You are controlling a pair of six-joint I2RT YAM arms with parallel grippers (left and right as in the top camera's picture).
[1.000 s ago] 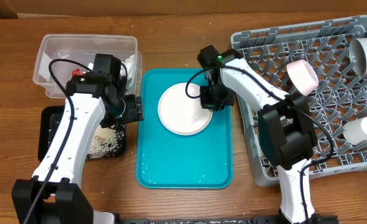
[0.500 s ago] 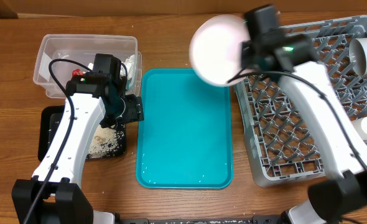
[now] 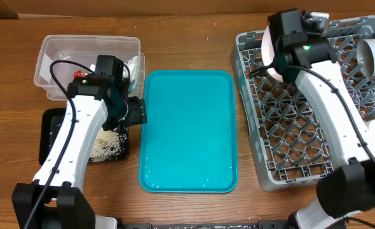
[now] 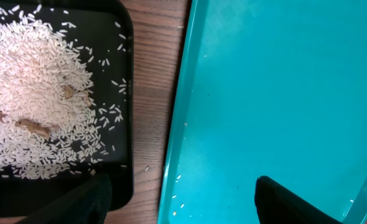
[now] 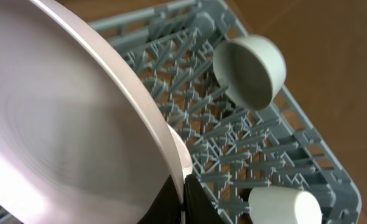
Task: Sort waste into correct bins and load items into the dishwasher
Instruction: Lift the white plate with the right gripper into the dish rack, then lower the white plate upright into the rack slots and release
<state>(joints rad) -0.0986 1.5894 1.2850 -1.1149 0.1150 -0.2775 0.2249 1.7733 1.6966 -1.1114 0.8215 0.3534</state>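
Right gripper is clamped tight on the rim of the big white plate - the plate is tipped up on edge over the far left corner of the grey dish rack. Can't tell if its lower edge is touching the pegs. Already in the rack: a pale grey-green bowl on its side near the far right corner, and a small white cup by the right wall.

Left gripper hangs wide open with nothing in it - one finger over the black tray, the other over the teal tray. The black tray has the rice piled up with a few brown scraps in it. Clear tub sits just behind it.
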